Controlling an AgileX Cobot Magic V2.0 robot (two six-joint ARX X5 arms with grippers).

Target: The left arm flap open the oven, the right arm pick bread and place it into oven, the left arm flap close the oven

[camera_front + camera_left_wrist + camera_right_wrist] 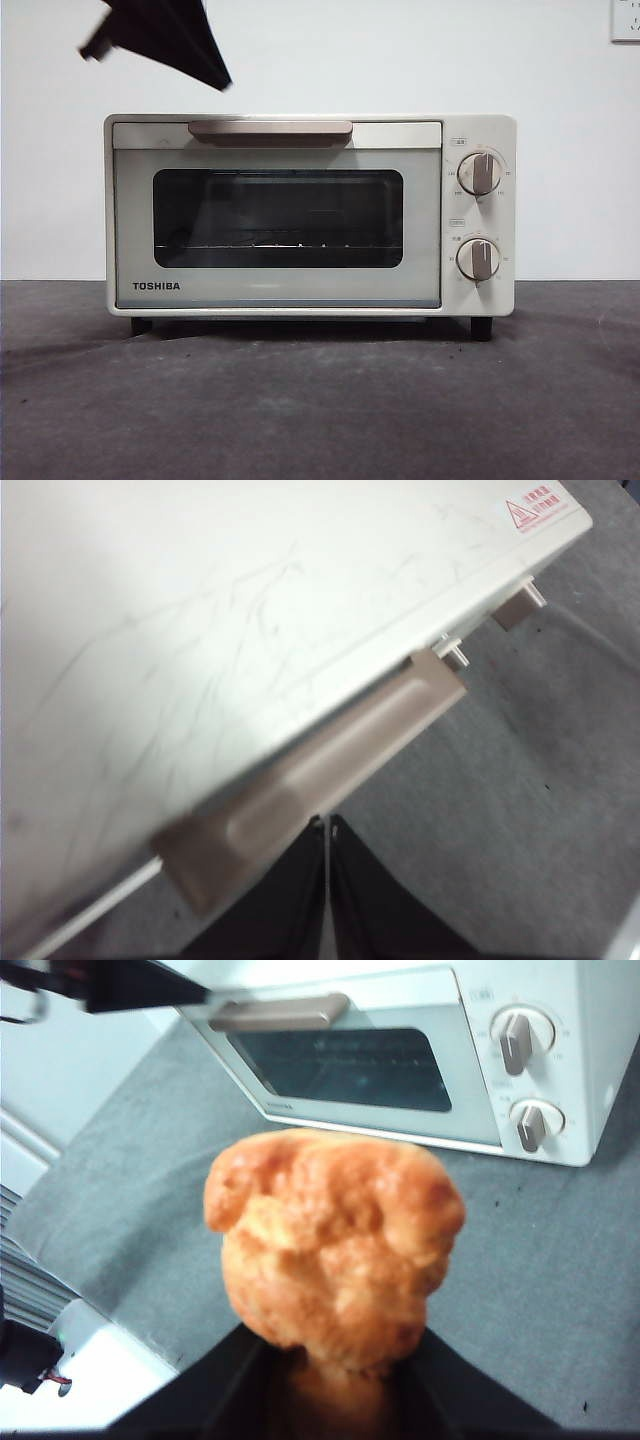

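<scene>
The cream oven [280, 292] stands on the grey table with its door shut and its beige handle [270, 129] across the top of the door. My left gripper [222, 82] hangs just above the oven's top left. In the left wrist view its jaws [328, 828] are shut, close over the handle [330, 770] and touching nothing. The bread [335, 1245], a golden-orange lump, is held up in my right gripper [335, 1350] in front of the oven [590, 1060]. That gripper is out of the front view.
Two round knobs [479, 173] sit on the oven's right panel. A wire rack [280, 245] shows through the dark window. Grey cloth [320, 400] covers the table in front. The table's edge [120, 1330] shows in the right wrist view.
</scene>
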